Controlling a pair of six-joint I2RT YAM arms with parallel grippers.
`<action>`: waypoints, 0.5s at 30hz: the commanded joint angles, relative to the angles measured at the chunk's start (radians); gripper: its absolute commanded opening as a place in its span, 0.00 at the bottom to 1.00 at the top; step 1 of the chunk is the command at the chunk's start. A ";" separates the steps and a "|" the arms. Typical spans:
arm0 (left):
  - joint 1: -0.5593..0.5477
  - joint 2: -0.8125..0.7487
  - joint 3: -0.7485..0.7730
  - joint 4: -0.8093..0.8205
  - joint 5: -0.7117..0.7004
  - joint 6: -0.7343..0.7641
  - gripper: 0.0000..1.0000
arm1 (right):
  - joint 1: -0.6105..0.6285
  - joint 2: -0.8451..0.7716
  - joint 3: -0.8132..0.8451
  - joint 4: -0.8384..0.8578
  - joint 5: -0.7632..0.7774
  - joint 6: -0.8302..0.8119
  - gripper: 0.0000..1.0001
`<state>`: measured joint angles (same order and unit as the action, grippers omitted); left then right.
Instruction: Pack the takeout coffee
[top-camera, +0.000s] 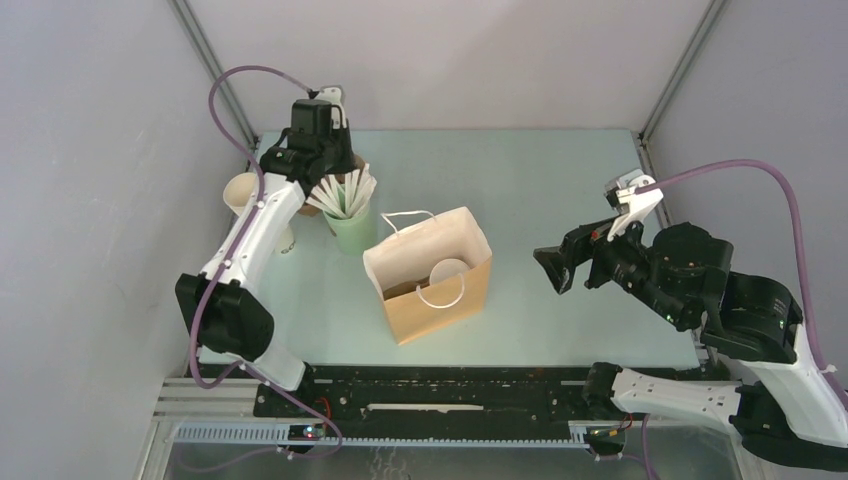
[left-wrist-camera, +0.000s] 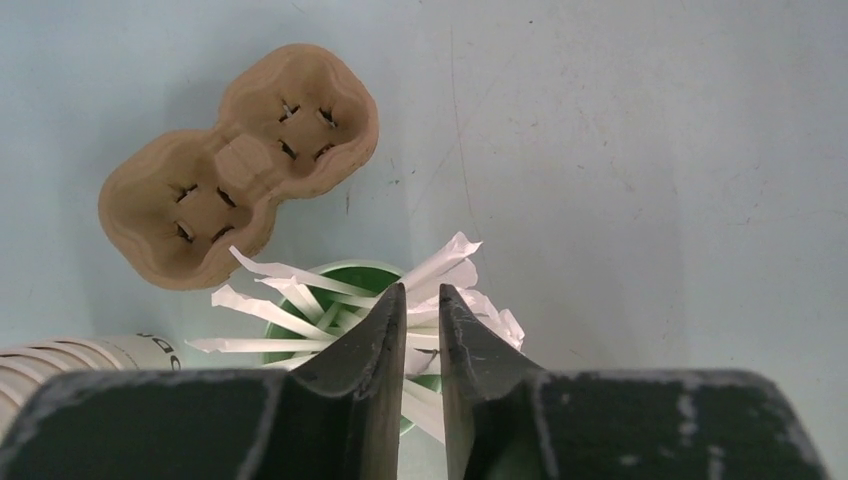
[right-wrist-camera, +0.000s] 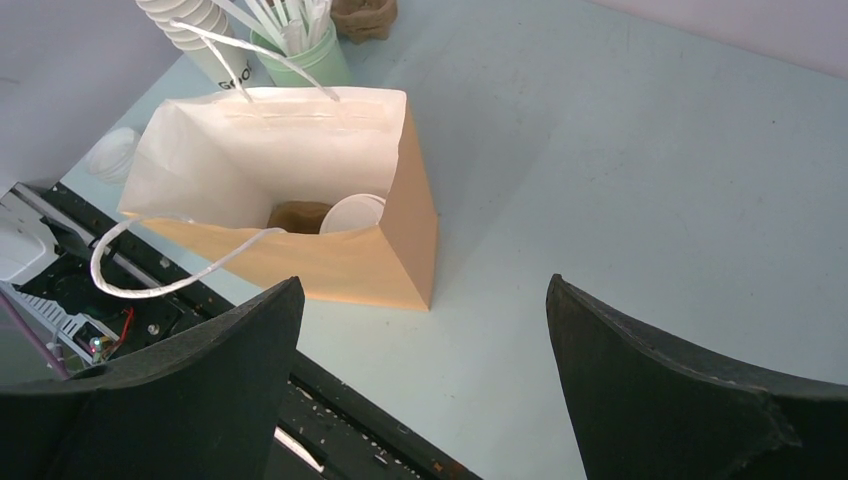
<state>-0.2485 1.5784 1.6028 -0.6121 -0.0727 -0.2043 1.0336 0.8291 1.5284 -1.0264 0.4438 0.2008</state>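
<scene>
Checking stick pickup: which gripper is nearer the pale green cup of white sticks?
Left. Left gripper: directly above the pale green cup. Right gripper: beyond the brown paper bag.

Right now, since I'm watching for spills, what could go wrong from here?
The left gripper, jaws nearly closed, is above crowded white sticks in the green cup: lowering could knock several out or tip it. The paper bag holding the takeout coffee stands unsupported, right gripper open and apart; a bump could topple it.
</scene>
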 joint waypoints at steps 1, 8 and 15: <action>-0.001 -0.032 0.018 -0.018 -0.020 0.019 0.28 | -0.006 -0.002 -0.012 0.035 0.003 0.015 1.00; -0.002 -0.051 -0.013 -0.018 -0.021 0.023 0.24 | -0.005 0.000 -0.023 0.045 -0.003 0.011 1.00; -0.002 -0.081 0.014 -0.075 -0.073 0.011 0.00 | -0.006 0.001 -0.025 0.052 -0.010 0.009 1.00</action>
<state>-0.2485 1.5700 1.6020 -0.6556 -0.0868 -0.1993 1.0336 0.8288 1.5059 -1.0088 0.4355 0.2005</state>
